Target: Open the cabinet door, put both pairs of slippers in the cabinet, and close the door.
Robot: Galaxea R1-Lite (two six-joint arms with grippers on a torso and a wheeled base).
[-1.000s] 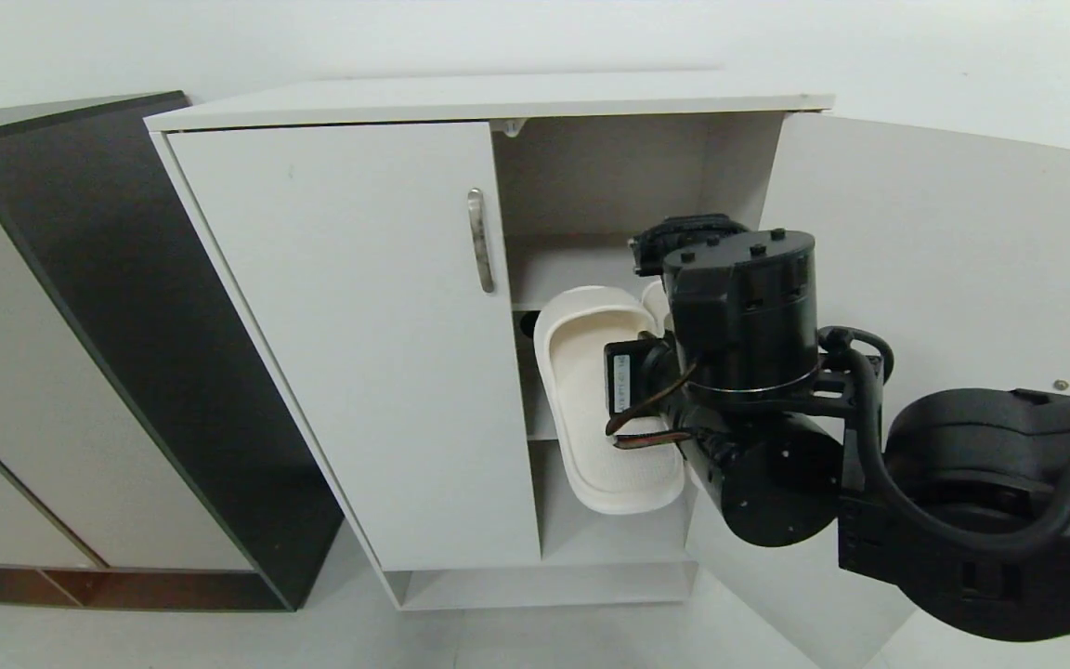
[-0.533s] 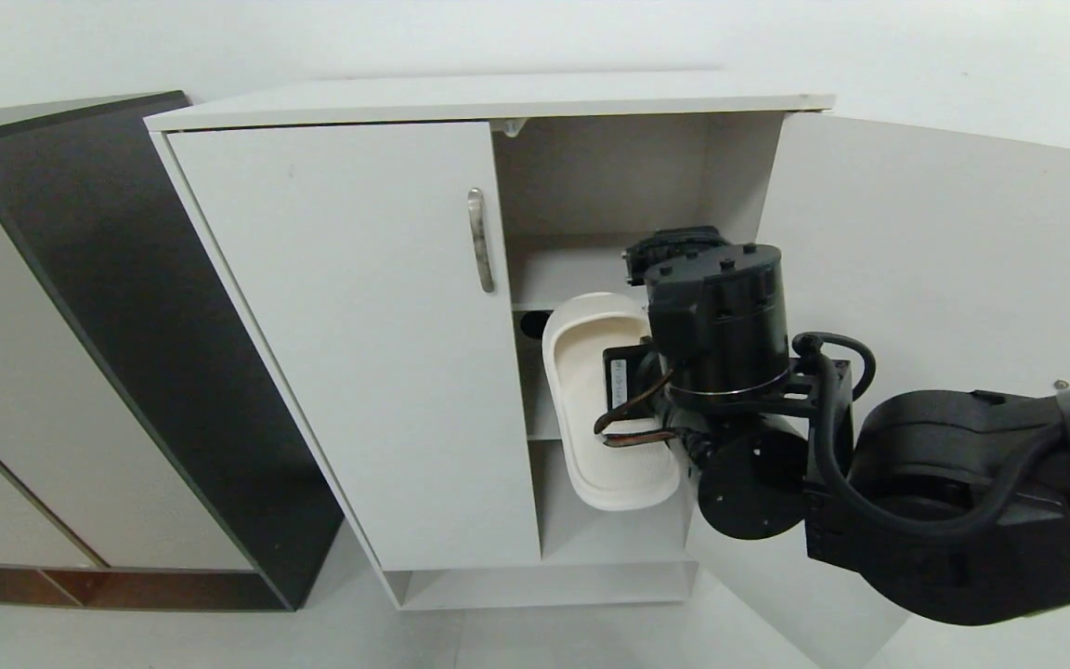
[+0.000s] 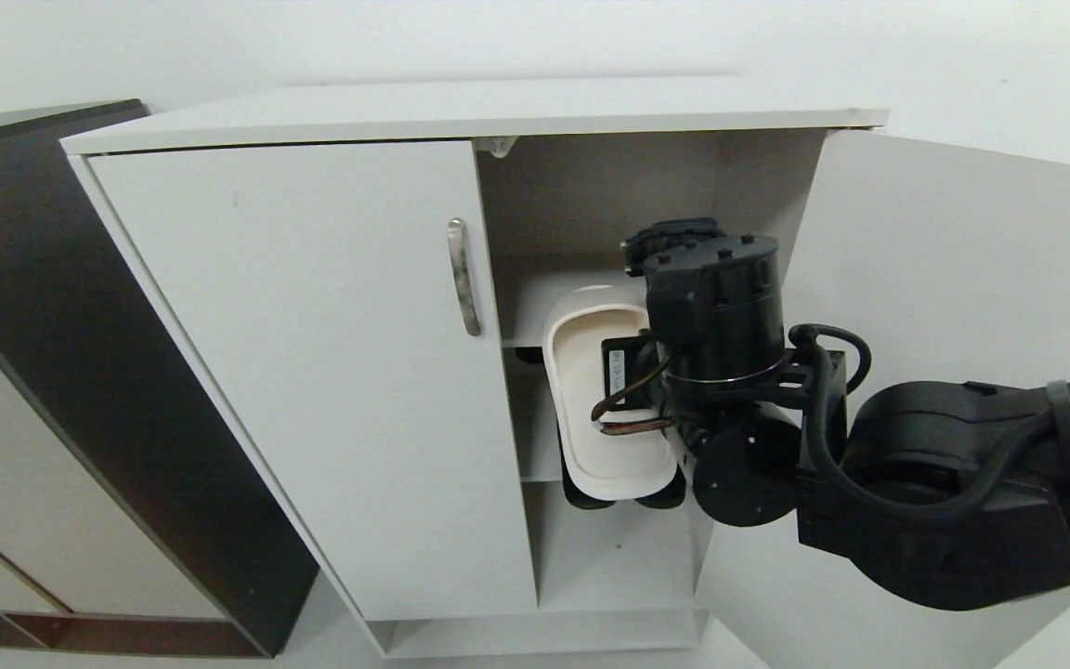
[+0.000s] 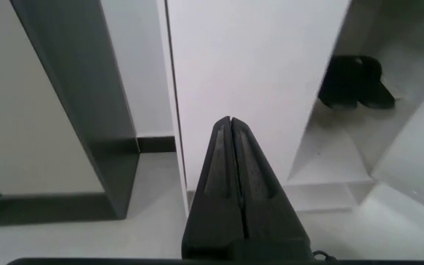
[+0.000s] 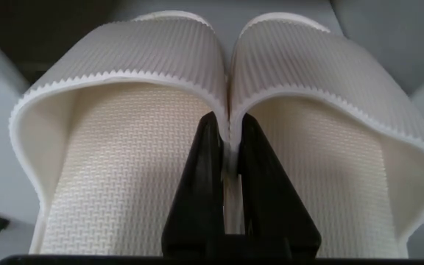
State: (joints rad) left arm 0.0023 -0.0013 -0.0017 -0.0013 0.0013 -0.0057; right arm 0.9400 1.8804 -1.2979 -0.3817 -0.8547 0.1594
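White wall behind, cabinet (image 3: pixel 461 111) w/ right door (image 3: pixel 944 279) open, right gripper (image 5: pixel 230 158) pinching white slippers (image 3: pixel 591 418) together at opening, black slippers (image 4: pixel 359 82) on shelf inside, left gripper (image 4: pixel 230 129) closed, empty.

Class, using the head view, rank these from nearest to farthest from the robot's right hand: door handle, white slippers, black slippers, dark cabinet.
1. white slippers, held in the right hand
2. black slippers, just below
3. door handle, on the closed door
4. dark cabinet, far left
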